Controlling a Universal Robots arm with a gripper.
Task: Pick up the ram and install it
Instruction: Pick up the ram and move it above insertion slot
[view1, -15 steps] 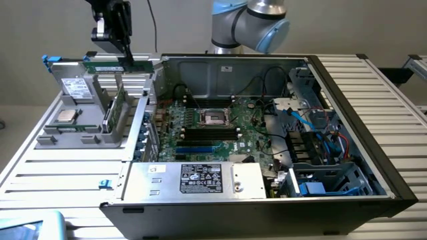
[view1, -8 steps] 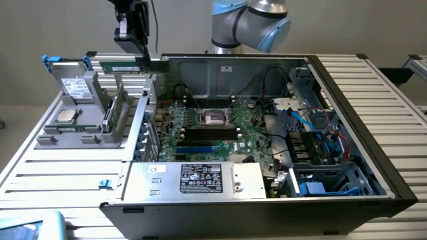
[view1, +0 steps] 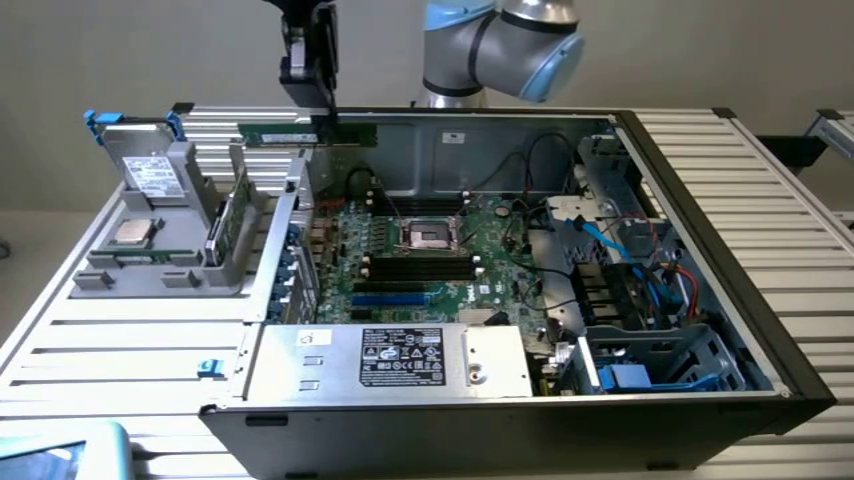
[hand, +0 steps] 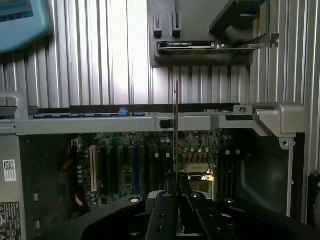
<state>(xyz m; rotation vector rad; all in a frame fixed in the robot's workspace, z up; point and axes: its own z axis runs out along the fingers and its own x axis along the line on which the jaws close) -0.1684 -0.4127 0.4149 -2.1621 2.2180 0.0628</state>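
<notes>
Tool (view1: 322, 112) clamps the ram (view1: 307, 134) by its upper edge, aloft over the case (view1: 721, 250) at its far rim. Its long axis parallels the black slots (view1: 420, 266), which lie lower and toward the exterior view's right.

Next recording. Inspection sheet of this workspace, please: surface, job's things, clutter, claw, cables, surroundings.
Surface: ribbed metal table with an open computer case on it.
Job's things: memory stick held level in the air above the case's back edge; black slots on the board look empty.
Clutter: grey stand at the exterior view's left, holding a square silver chip.
Claw: claw shut on the memory stick.
Cables: blue, red and black wires inside the case.
Surroundings: plain wall; light-blue object at the exterior view's lower left.
</notes>
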